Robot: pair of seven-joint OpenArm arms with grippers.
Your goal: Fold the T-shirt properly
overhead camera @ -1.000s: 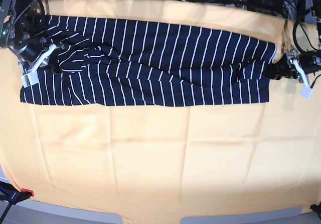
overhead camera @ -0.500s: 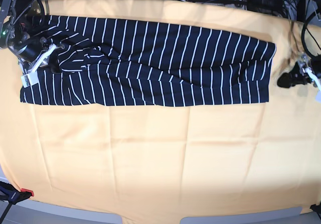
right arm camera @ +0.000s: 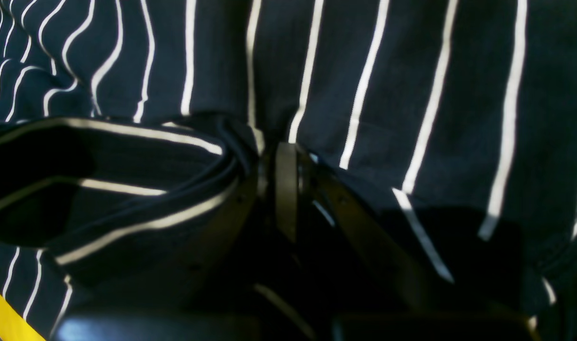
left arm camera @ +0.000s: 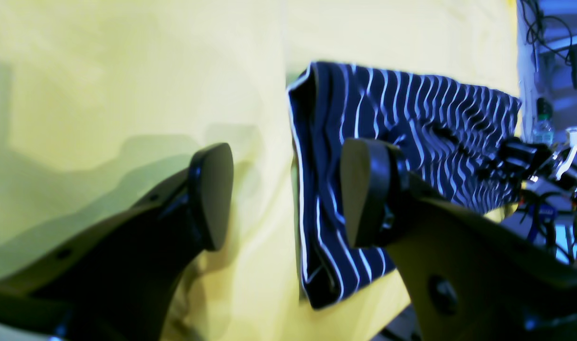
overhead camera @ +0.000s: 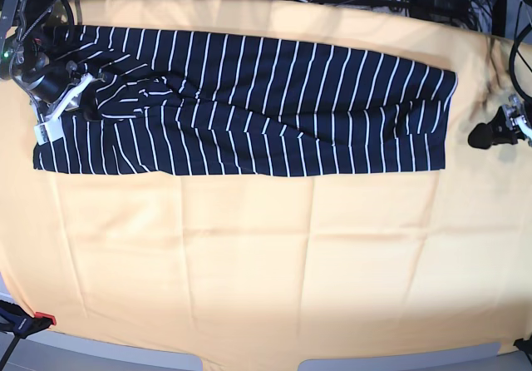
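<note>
Orange-draped tabletop [overhead camera: 249, 263]: T-shirt [overhead camera: 249, 105], folded to a band, is pinched by the right pincer [right arm camera: 274, 189]; left pincer [left arm camera: 283, 194] is spread beside its end. Next crosswise fold judged to need regrasping.

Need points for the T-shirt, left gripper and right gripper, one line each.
T-shirt [overhead camera: 274, 105], base view: middle of the striped fabric.
left gripper [left arm camera: 283, 194], left wrist view: gap midway between the open fingertips.
right gripper [right arm camera: 269, 184], right wrist view: tips closed on a fold of the T-shirt.

Glossy black left hand [left arm camera: 286, 194] with flat black-faced fingertips [left arm camera: 212, 194], small round holes along its fingers.
</note>
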